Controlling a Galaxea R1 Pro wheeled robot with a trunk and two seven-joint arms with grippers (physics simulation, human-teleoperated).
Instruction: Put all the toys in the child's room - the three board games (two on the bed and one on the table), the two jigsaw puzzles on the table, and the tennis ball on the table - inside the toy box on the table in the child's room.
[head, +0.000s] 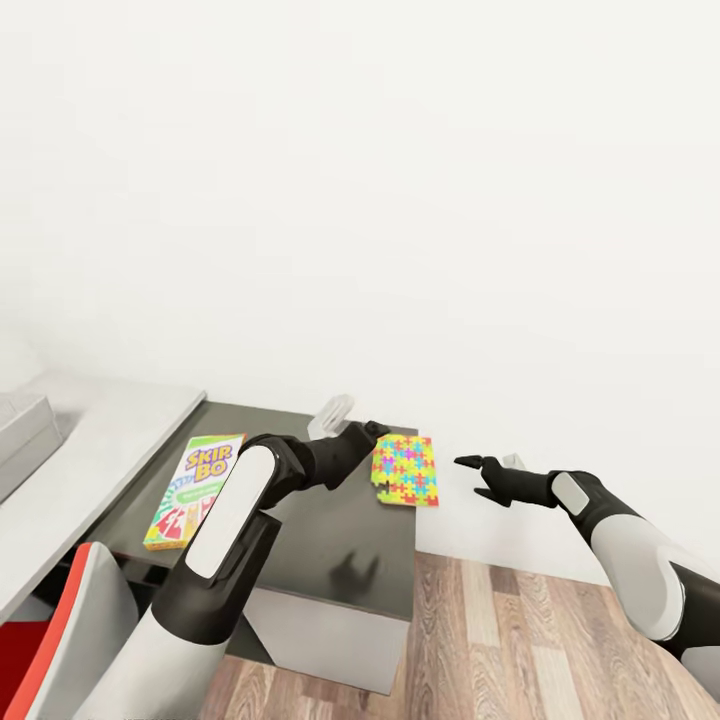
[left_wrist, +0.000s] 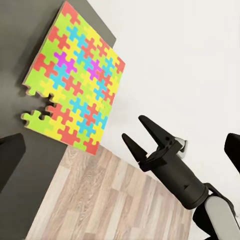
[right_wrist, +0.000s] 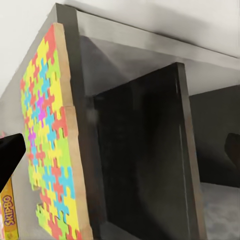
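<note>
1. Your right gripper (head: 478, 477) hangs off the end of the dark desk (head: 330, 540), fingers spread and empty.
2. Your left gripper (head: 378, 432) sits over the jigsaw puzzle (head: 405, 470); it is wide open.
3. The puzzle overhangs the desk's end; a sideways nudge would probably tip it onto the floor (head: 520, 640).
4. The SKIP-BO box (head: 195, 488) lies flat, further along the desk.

the dark desk (head: 330, 540) top is bare between the skip-bo box (head: 195, 488) at 9 o'clock and the jigsaw puzzle (head: 405, 470) at 12 — passable there. the puzzle overhangs the desk's right edge. beyond that edge, open air above the wood floor (head: 520, 640) at 3 o'clock, where the right tool (head: 478, 478) hangs with jaws spread.
</note>
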